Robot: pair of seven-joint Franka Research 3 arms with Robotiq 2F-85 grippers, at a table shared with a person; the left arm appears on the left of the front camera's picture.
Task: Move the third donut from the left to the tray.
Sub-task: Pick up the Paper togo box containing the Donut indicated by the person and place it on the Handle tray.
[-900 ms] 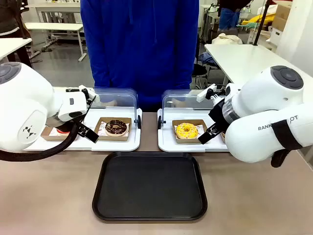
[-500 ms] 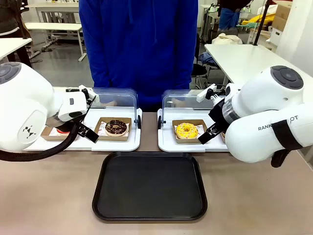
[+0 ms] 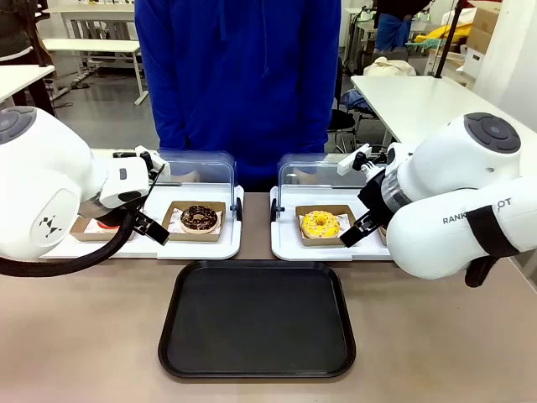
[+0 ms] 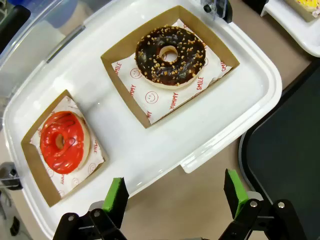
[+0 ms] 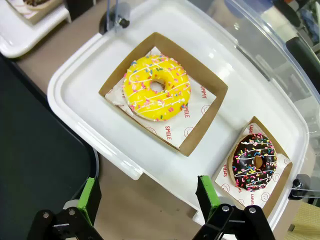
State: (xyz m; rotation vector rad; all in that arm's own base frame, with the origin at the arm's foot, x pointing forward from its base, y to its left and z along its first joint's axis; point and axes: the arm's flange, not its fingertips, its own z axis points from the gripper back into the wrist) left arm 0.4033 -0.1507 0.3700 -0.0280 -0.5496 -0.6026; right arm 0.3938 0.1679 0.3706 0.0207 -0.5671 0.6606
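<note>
Right gripper (image 5: pixel 147 196) (jaws wide) hovers near yellow donut (image 5: pixel 156 94).

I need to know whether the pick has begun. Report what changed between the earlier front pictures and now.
Nothing on the table visibly changed. The left pincer and right pincer stay open, holding nothing; the yellow donut lies in its box and the black tray sits where it was. The person in blue drifted slightly toward picture left.
</note>
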